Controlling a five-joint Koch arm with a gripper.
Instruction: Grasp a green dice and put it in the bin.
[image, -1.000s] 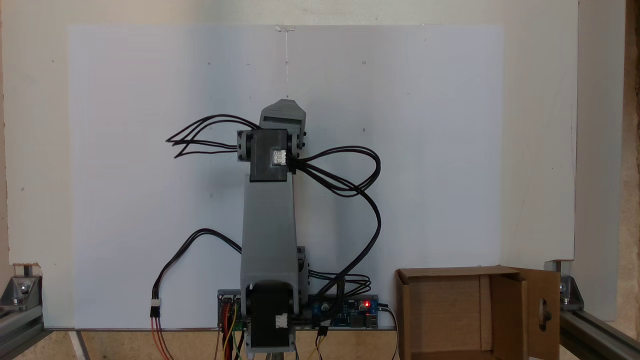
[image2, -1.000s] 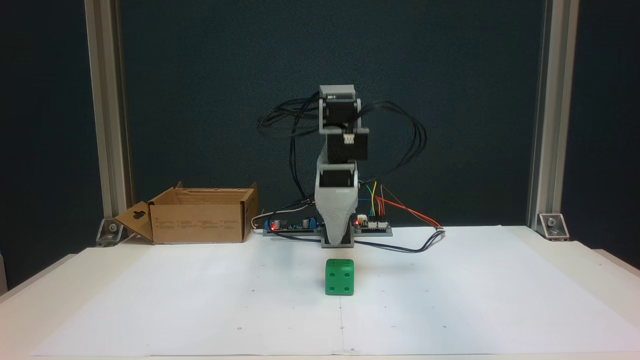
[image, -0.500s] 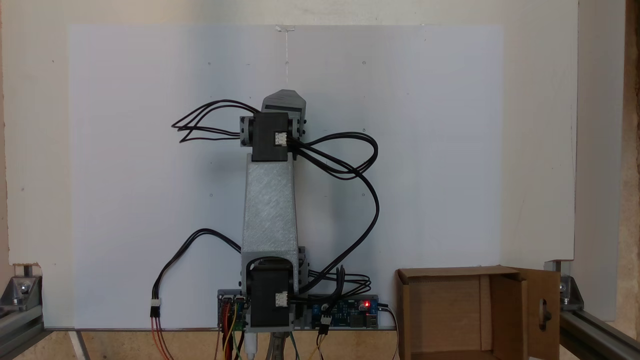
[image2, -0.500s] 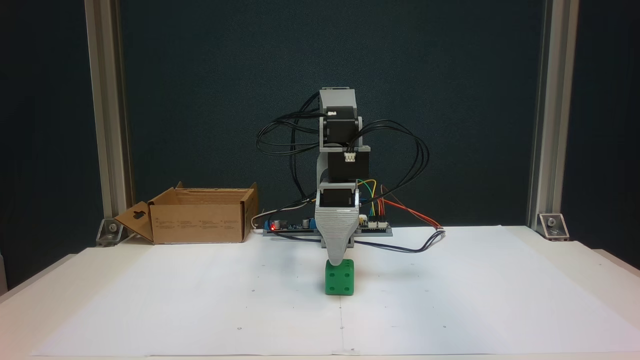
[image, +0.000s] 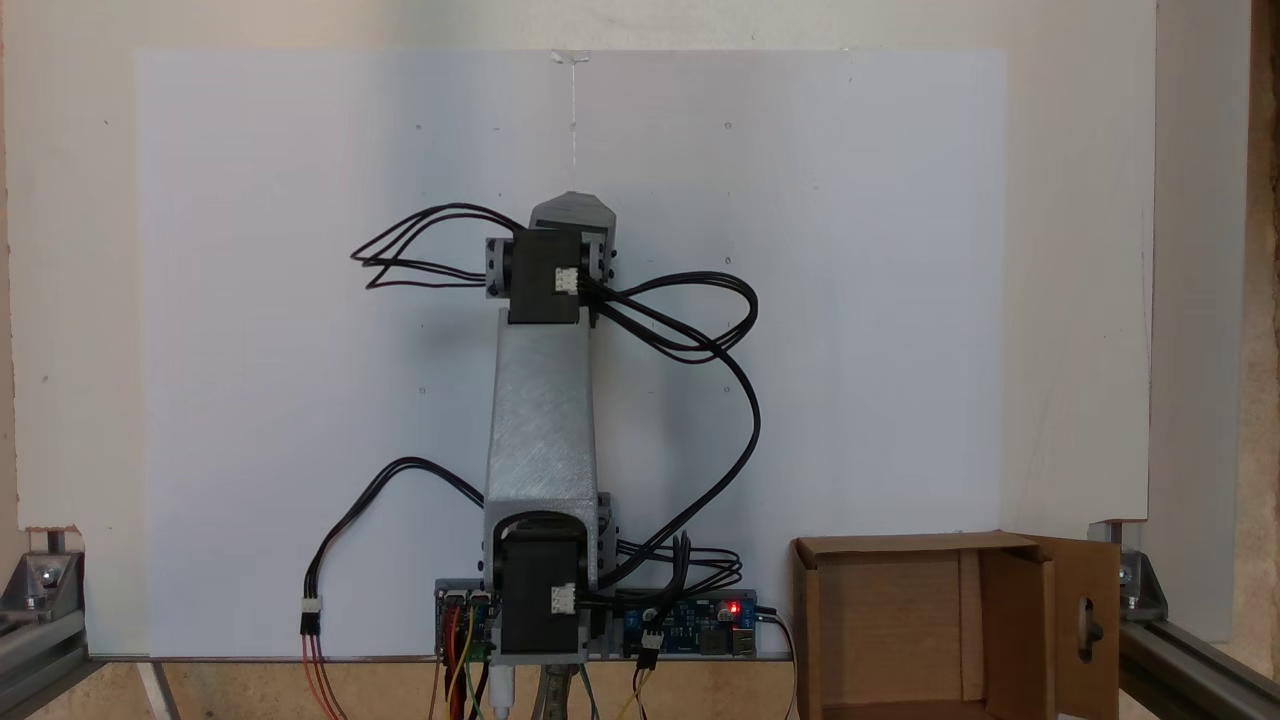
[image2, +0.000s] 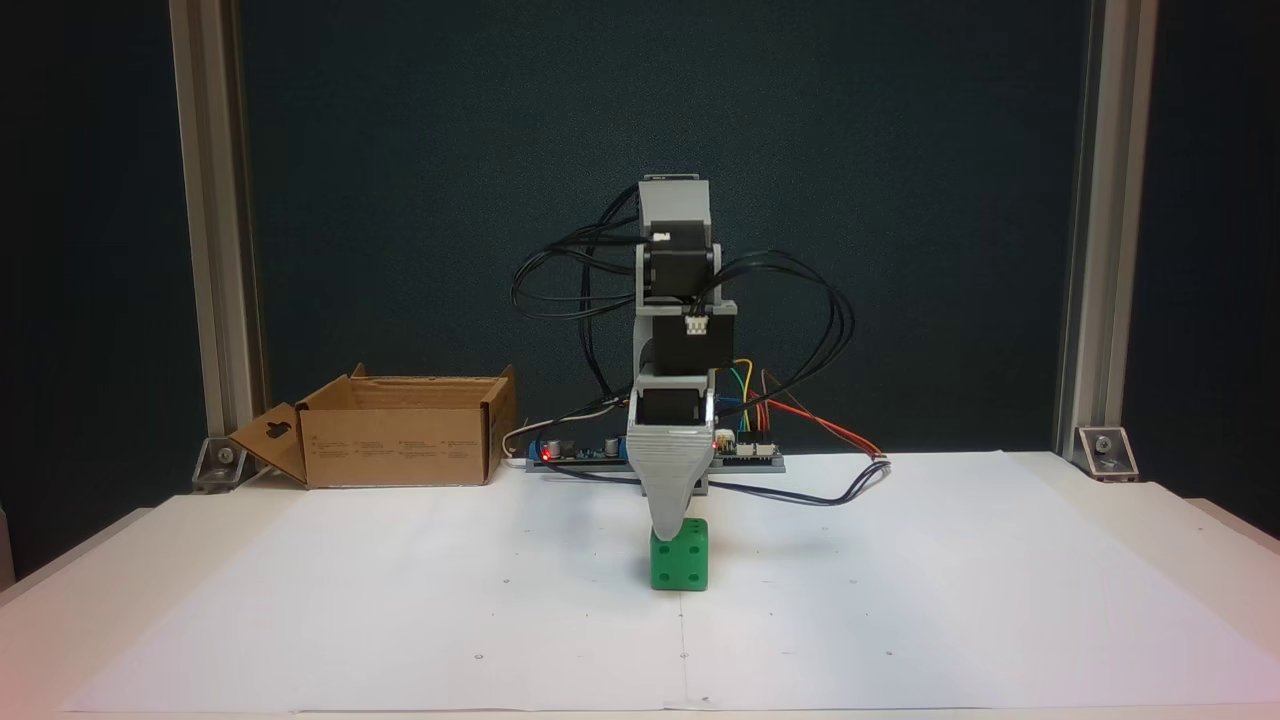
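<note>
one slip worries me: my end effector (image2: 668, 530) overlaps the green dice (image2: 679, 560), its jaw state unreadable, and an off-centre squeeze could squirt it away.

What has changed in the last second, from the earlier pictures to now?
The arm lowered the claw from behind the green dice until its tip overlaps the dice's top edge. Whether the claw is gripping it cannot be told. The dice stayed in place on the white paper, and the bin did not move.
</note>
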